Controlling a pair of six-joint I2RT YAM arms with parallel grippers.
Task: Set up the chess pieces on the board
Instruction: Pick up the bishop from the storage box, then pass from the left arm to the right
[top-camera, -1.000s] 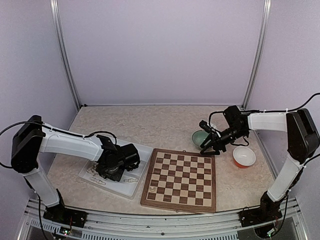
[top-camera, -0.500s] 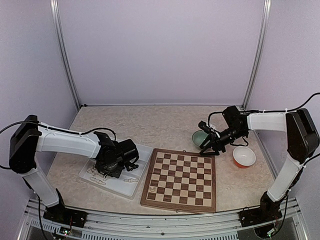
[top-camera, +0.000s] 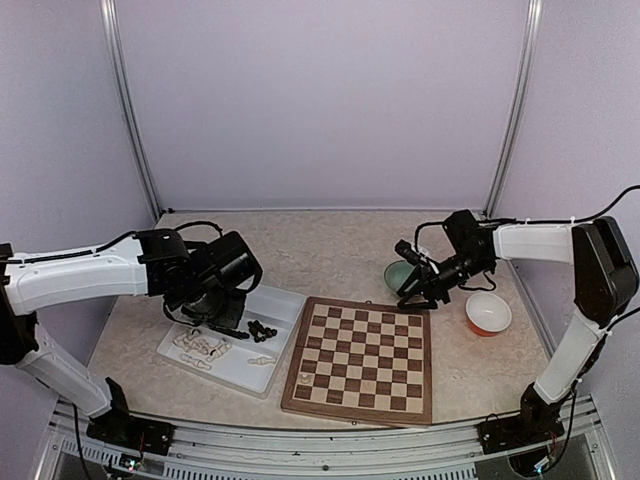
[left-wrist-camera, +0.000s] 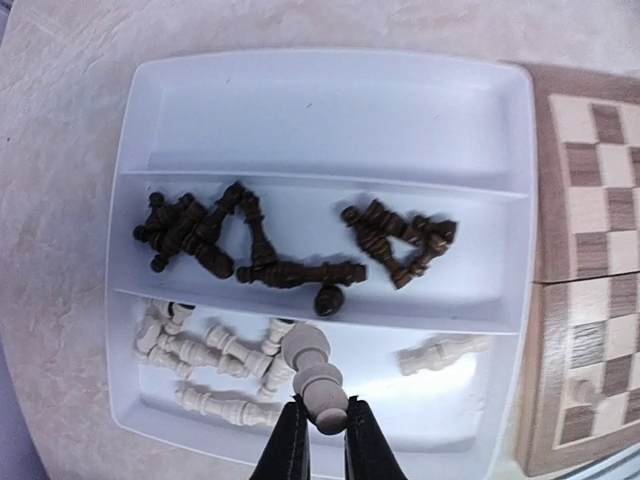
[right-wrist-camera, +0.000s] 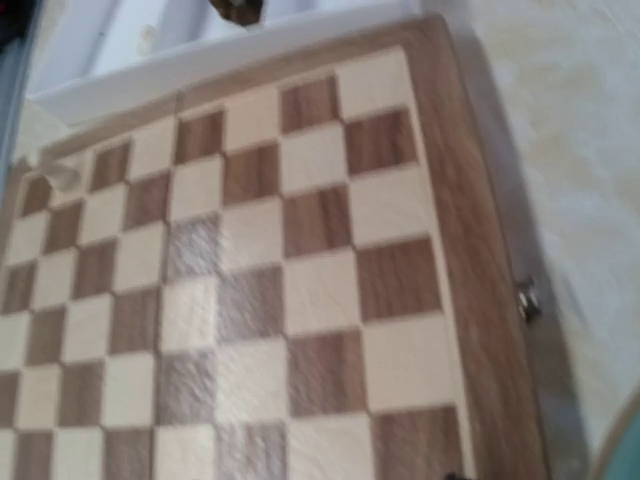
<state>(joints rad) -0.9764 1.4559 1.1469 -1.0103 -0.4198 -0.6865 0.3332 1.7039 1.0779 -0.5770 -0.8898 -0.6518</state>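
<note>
The left arm is reaching in from the left edge of the counter (top-camera: 330, 240), its forearm running almost level and its wrist bending down over the white divided tray (top-camera: 283, 300), which is lying toward the near left corner. The left pincer (left-wrist-camera: 320, 418) is pointing down at a slant above the tray's nearest compartment and is clamping a cream-white chess piece (left-wrist-camera: 316, 372) between its fingers. Below it, loose cream-white pieces (left-wrist-camera: 210, 350) are lying on their sides in that compartment, and dark brown pieces (left-wrist-camera: 290, 270) are lying in heaps in the middle one.

The chessboard (top-camera: 365, 355) is lying by the near edge, just beside the tray on its right. A single pale piece (top-camera: 303, 378) is standing near the board's near left corner.

The right arm is rising from the near right corner, folding at the elbow by the right edge and stretching its forearm leftward. The right pincer (top-camera: 418, 295) is hovering over the board's far right corner, beside a green bowl (top-camera: 398, 270). An orange bowl (top-camera: 488, 314) is sitting nearer the right edge. This pincer's fingers are apart
</note>
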